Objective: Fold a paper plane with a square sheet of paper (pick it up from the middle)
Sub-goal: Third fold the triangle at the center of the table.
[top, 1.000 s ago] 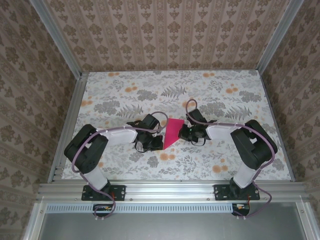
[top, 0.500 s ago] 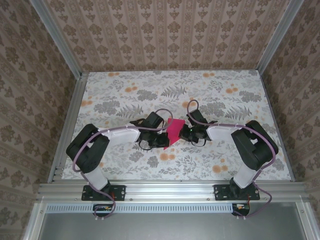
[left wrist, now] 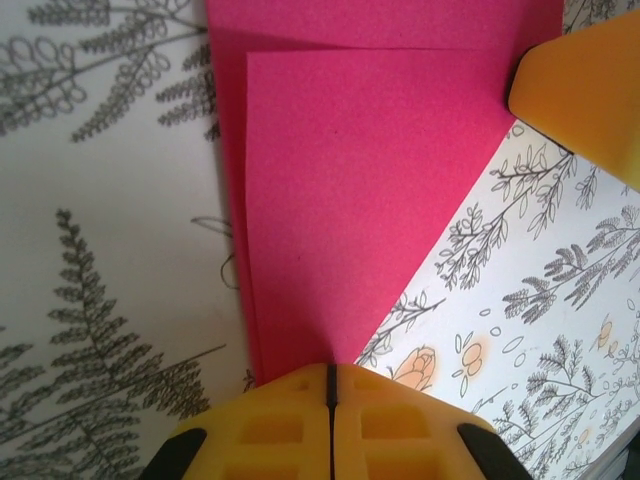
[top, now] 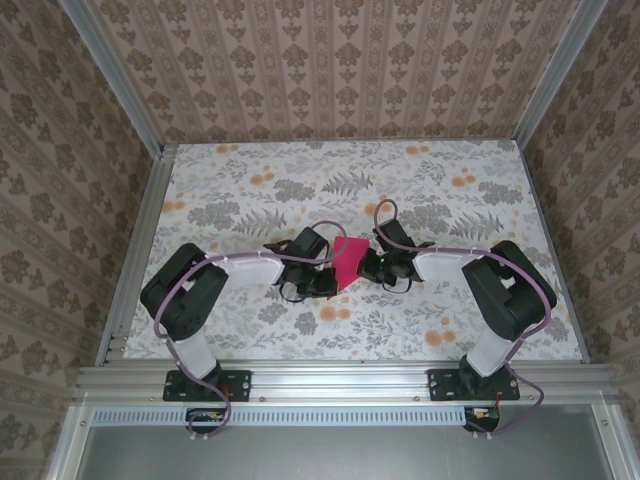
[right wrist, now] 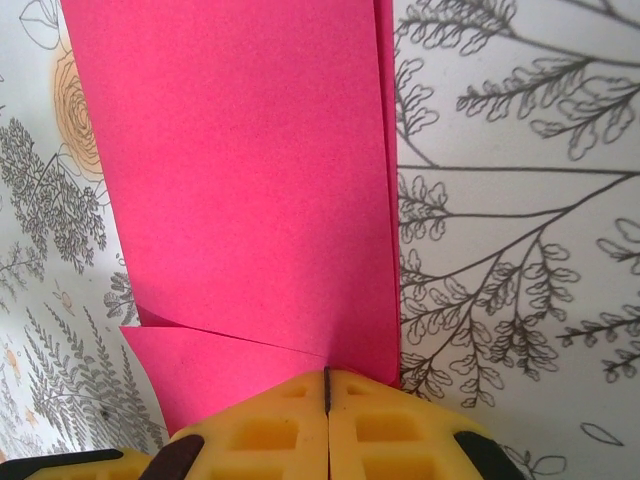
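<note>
Inspecting the middle of the floral table (top: pixel 300 180), found the square sheet of paper (top: pixel 347 258) lying flat between the left gripper (top: pixel 326 283) and the right gripper (top: pixel 367 265), folded into a tapering wedge. Recorded its long axis running far to near, slightly slanted, wide end toward the back wall, narrow point toward the near edge at the left gripper. Checked the left wrist view: paper (left wrist: pixel 350 200) in 2 offset layers, narrowing down to the left gripper (left wrist: pixel 330 385). Noted those jaws closed flush, tips at the point. Saw 1 orange finger (left wrist: pixel 590 100) of the right gripper at the wide end's corner. Noted the right gripper (right wrist: pixel 327 385) likewise closed tight, tips at the paper's (right wrist: pixel 250 180) edge beside a slanted fold line. Could not establish pinching as against mere pressing at either gripper.
</note>
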Available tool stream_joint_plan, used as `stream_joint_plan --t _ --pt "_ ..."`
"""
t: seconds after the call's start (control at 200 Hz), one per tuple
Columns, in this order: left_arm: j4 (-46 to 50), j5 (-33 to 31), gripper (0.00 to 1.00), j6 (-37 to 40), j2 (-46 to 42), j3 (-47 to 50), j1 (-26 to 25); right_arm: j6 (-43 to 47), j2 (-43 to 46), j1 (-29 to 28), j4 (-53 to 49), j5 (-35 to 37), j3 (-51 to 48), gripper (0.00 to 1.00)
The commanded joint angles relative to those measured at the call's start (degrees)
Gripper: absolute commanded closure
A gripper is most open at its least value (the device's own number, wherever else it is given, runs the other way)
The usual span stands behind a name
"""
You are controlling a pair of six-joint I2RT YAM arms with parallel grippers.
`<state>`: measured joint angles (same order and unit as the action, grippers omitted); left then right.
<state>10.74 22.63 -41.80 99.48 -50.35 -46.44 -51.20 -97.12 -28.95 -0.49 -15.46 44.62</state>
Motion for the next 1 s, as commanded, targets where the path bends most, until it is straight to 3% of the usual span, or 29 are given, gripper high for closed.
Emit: stream_joint_plan --t 0.0,0.375,0.57,0.76,0.995 --pt "6.6 -1.0 0.93 -0.3 -1.3 4.6 -0.2 0.3 -1.6 -0.2 -3.4 2.0 -0.8 0.93" --pt "7.9 -0.4 0.92 0.1 -8.7 6.4 -0.2 1.2 -2.8 -0.1 -3.4 1.6 0.1 0.93" --pt "0.4 -2.4 0.92 -2.5 -12.1 5.7 0.6 1.3 -3.2 -0.2 -2.7 0.9 0.4 0.93" --pt "-5.3 -4.8 0.92 -4.3 -6.8 2.9 0.9 1.5 -2.9 -0.2 -1.7 -0.5 0.6 0.93" --pt "-4.6 -5.2 0.93 -5.4 0.2 0.3 1.0 1.8 -1.4 -0.1 -1.2 -1.5 0.2 0.93"
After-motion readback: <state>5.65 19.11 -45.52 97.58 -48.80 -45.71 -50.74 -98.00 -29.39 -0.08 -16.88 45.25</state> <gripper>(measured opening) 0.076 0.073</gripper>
